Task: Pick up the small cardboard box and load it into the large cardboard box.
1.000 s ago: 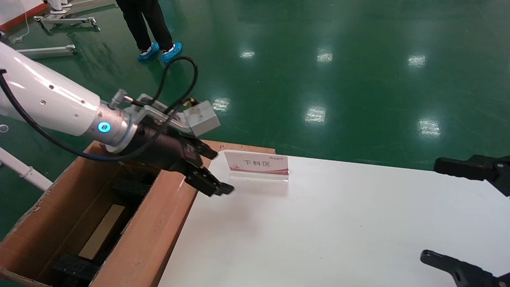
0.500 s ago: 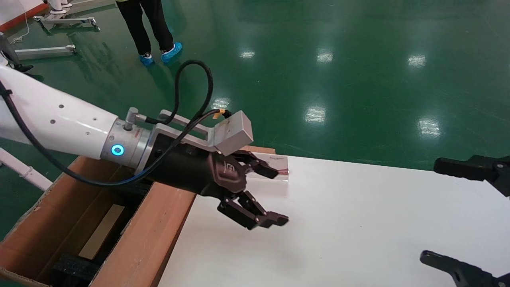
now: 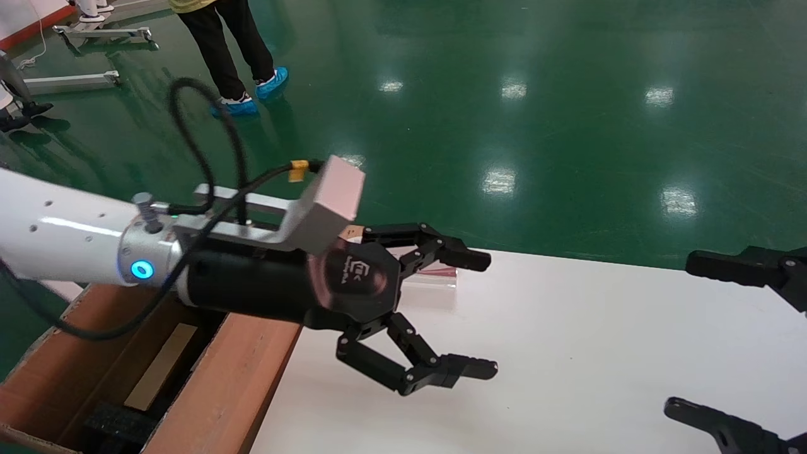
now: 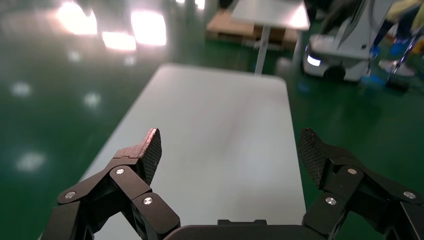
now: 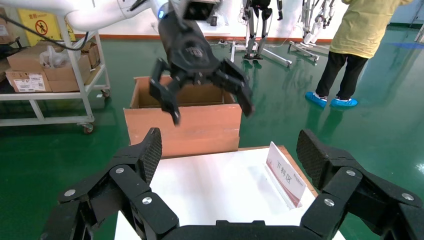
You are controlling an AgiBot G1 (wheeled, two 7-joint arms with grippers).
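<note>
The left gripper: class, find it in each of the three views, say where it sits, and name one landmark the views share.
Head view: the left gripper is at centre, open over the white table, beside the large cardboard box.
Left wrist view: its own fingers fill the lower edge, spread over the table.
Right wrist view: it hangs open in front of the large cardboard box, beyond the right gripper.
Shared landmark: the white table.

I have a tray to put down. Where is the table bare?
Bare: the white table between the left hand and the right hand. Crowded: the far left corner, by the sign and the large cardboard box.
</note>
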